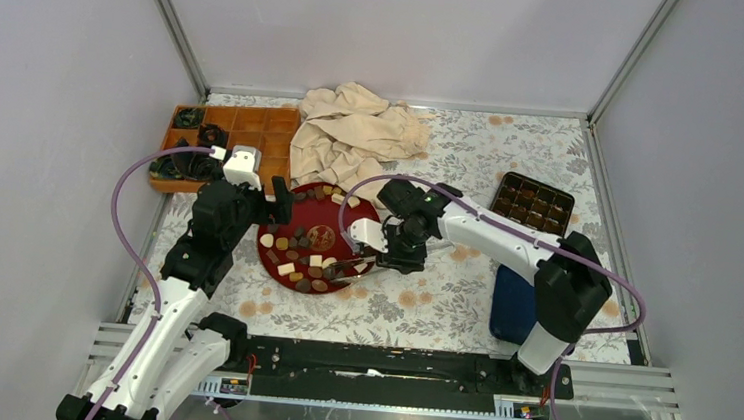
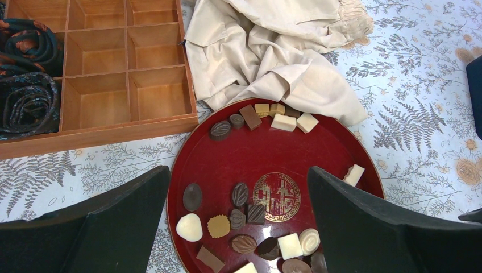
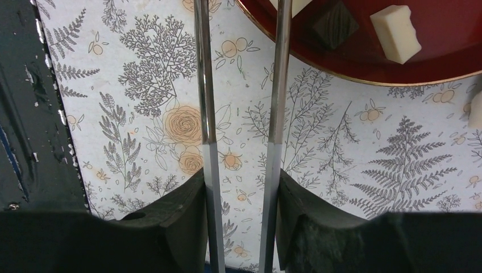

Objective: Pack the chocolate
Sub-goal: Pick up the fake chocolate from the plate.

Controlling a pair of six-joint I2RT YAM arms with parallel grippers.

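Note:
Many small dark, light brown and cream chocolates (image 1: 304,260) lie on a round red plate (image 1: 347,220). In the left wrist view several chocolates (image 2: 244,213) sit on the plate's near half (image 2: 256,153) and more at its far rim (image 2: 282,120). My left gripper (image 1: 269,197) hovers over the plate's left side, open and empty (image 2: 239,169). My right gripper (image 1: 392,250) holds metal tongs (image 3: 206,114), whose two arms stay spread and reach over the plate's rim (image 3: 443,62). Their tips are out of the wrist view. A cream piece (image 3: 396,33) and a dark piece (image 3: 334,25) lie beside them.
A dark compartment box (image 1: 532,203) stands at the right back. A wooden divided box (image 1: 244,130) with rolled ties (image 2: 25,85) stands at the left back. A crumpled beige cloth (image 1: 354,133) touches the plate's far edge. A dark blue lid (image 1: 511,306) lies by the right arm.

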